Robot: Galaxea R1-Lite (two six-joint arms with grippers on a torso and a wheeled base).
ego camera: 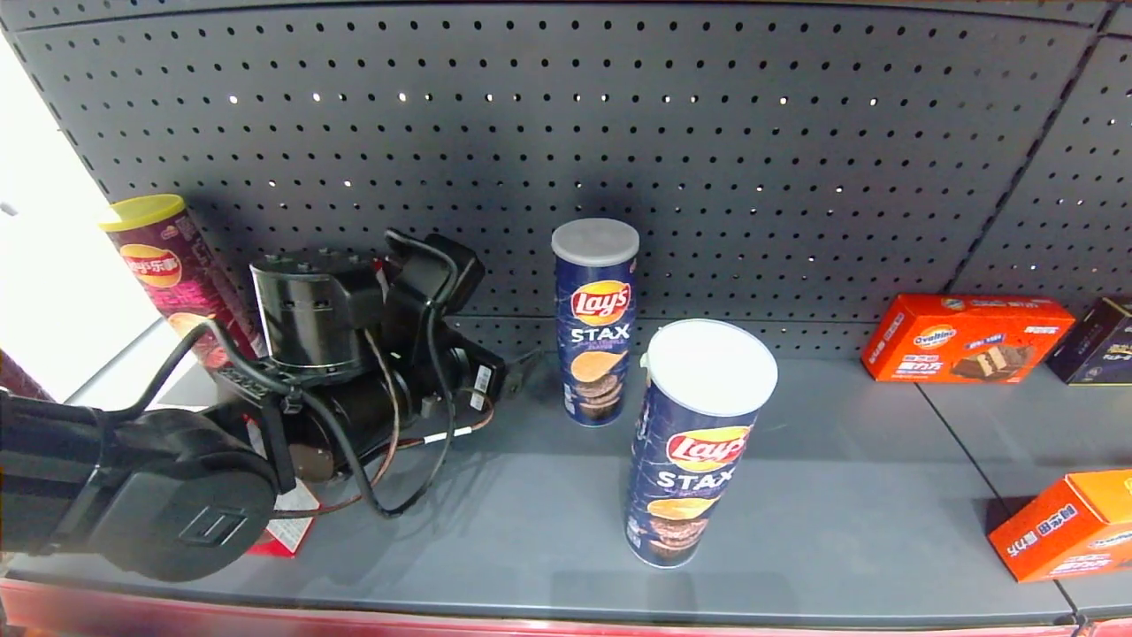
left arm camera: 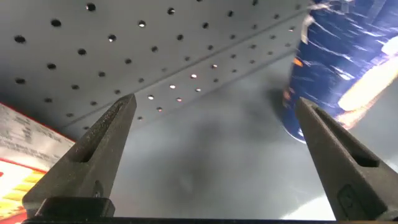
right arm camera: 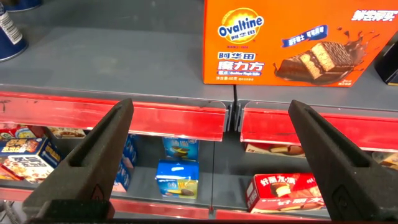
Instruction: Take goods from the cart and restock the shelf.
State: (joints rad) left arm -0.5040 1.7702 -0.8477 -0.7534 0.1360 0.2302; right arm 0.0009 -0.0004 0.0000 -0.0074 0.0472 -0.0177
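Now, two blue chip cans are standing upright on the grey shelf (ego camera: 840,495). The rear blue can (ego camera: 595,323) is sitting close to the pegboard wall (ego camera: 619,115), and the front blue can (ego camera: 694,442) is standing just beside it, nearer the shelf edge. One maroon can (ego camera: 168,265) with a yellow lid is standing at the far left rear. Two orange boxes are lying to the right, the rear orange box (ego camera: 964,339) against the back and the front orange box (ego camera: 1066,522) near the edge, and one dark box (ego camera: 1101,341) is sitting at the far right. The left arm is lying low over the left part of the shelf, above a red and white packet (ego camera: 287,531). The left wrist view is showing the left gripper (left arm camera: 216,102) spread wide and gripping nothing, with a blue can (left arm camera: 348,62) off to one side and apart from both fingers. The right wrist view is showing the right gripper (right arm camera: 211,106) spread just as wide with nothing between its fingers, hanging in front of the shelf. It is facing the red price rail (right arm camera: 155,115) and the front orange box (right arm camera: 298,40). Below the rail a lower shelf is holding a small blue box (right arm camera: 177,177) and a red box (right arm camera: 283,190).
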